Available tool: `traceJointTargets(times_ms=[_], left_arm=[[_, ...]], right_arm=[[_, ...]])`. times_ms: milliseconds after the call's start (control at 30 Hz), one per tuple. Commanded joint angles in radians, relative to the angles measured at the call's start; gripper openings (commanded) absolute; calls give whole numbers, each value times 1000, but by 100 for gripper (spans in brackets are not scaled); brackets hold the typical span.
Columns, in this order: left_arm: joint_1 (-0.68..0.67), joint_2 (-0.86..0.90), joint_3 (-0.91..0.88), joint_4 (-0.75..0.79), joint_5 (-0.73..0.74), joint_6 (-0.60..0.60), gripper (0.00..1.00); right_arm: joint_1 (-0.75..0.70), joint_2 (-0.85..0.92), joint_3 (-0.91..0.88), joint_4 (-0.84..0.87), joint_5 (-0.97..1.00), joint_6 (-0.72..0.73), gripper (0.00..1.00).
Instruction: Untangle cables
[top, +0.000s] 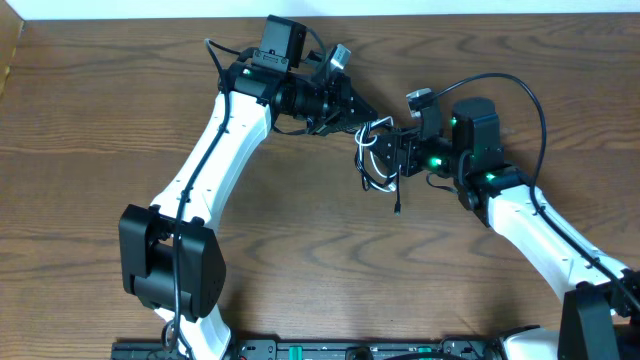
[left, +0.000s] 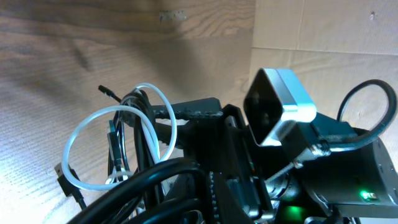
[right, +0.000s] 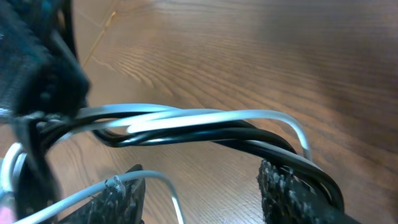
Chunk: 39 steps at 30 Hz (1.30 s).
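The cables (top: 377, 158) are a tangled bundle of white loops and black cords, held above the table between the two arms, with one black plug end hanging down (top: 397, 208). My left gripper (top: 357, 114) reaches in from the upper left and appears shut on the bundle's top. In the right wrist view it is the dark shape (right: 37, 87) where the cords (right: 186, 127) converge. My right gripper (right: 202, 186) is open, with a white cord over its left finger and black cords against its right finger. In the left wrist view, the white loop and black cords (left: 115, 140) hang beside the right gripper (left: 186, 121).
The wood-grain table (top: 300, 260) lies beneath. The right arm's wrist camera (left: 277, 106) and its thick black wire (left: 367, 106) sit close to the bundle. A cardboard wall (left: 323, 25) stands at the table's side.
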Motion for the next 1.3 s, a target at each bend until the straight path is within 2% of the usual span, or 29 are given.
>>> traceJointTargets(times_ms=[0, 200, 400, 467, 533, 567, 600, 633, 700, 900, 1067, 1267], left_arm=[[-2, -7, 4, -5, 46, -41, 8], [-10, -7, 4, 6, 42, -61, 7], [6, -7, 4, 80, 104, -162, 8], [10, -7, 4, 148, 154, -221, 7], [10, -7, 4, 188, 175, -250, 7], [10, -7, 4, 193, 174, -258, 7], [10, -7, 4, 195, 174, -257, 7], [11, -7, 4, 195, 174, -257, 7], [19, -7, 4, 195, 173, -254, 7], [79, -7, 4, 164, 75, -151, 7], [123, -7, 4, 80, -105, -95, 7], [140, -7, 4, -27, -285, -29, 7]], right_arm=[[18, 10, 11, 8, 64, 47, 54], [63, 10, 11, 31, 76, 51, 59], [91, 35, 11, -32, 74, 51, 60], [91, 55, 11, -30, 74, 51, 56], [89, 62, 11, -17, 75, 51, 46], [89, 63, 11, -11, 76, 51, 38], [89, 63, 11, 2, 74, 51, 22], [87, 60, 11, 9, 73, 52, 12], [75, 51, 11, 14, 73, 71, 2], [4, -42, 11, -64, 122, 93, 1], [-18, -204, 11, -240, 343, 92, 1], [-18, -380, 11, -422, 501, 92, 1]])
